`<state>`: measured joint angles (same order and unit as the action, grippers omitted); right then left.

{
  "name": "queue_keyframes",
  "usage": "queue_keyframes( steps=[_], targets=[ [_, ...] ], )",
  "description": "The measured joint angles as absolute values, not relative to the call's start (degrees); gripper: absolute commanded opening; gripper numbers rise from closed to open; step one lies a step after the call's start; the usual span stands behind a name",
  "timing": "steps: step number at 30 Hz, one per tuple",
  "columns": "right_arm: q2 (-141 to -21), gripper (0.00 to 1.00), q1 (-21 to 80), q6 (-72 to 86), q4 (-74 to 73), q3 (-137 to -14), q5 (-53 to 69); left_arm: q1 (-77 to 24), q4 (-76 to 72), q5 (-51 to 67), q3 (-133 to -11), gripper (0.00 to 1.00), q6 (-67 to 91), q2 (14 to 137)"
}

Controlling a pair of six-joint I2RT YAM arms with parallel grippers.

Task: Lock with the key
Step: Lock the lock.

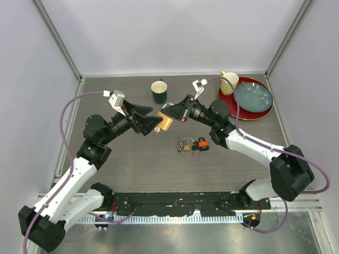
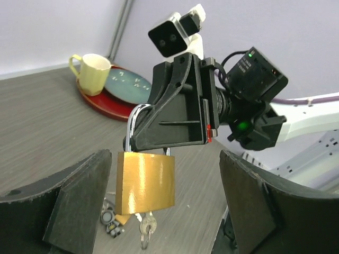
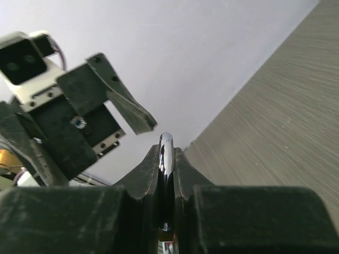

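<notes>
Grey wood table (image 1: 132, 164) lies beneath both arms. The right gripper (image 3: 166, 159) is clamped on the shackle of the brass padlock (image 2: 145, 182), hanging it above mid-table so that its key (image 2: 146, 226) dangles free at six o'clock. The left gripper (image 1: 153, 119) gapes wide, flanking the body at three and nine without touching it, probably to reach the key.

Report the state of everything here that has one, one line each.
right gripper, shut on the brass padlock at its shackle
left gripper, open, jaws flanking the padlock, apart from it
brass padlock, hanging in the air
key, dangling beneath the padlock
green mug, upright
yellow cup, upright on the red tray
</notes>
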<state>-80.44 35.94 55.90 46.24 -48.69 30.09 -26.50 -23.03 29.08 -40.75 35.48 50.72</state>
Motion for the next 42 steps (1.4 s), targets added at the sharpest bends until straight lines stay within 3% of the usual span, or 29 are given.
queue_keyframes(
  steps=[9,18,28,30,42],
  targets=[
    [-79.1,0.01,34.6,46.0,28.1,-55.7,34.5,-26.5,-1.3,28.6,-45.0,0.91,28.0,46.4],
    [-77.4,0.01,31.4,44.8,24.6,-56.9,36.4,-26.5,-7.6,33.8,-36.0,0.90,35.3,46.3],
    [-76.5,0.01,31.0,47.0,24.3,-56.9,36.4,-26.5,-27.0,37.6,-31.6,0.72,46.7,53.0],
    [-76.2,0.01,31.0,47.2,24.4,-56.9,36.3,-26.5,-30.0,37.9,-31.6,0.65,48.0,54.3],
    [-74.8,0.01,31.0,48.4,24.4,-56.9,36.1,-26.5,-38.9,39.7,-31.5,0.47,52.4,57.5]
  ],
)
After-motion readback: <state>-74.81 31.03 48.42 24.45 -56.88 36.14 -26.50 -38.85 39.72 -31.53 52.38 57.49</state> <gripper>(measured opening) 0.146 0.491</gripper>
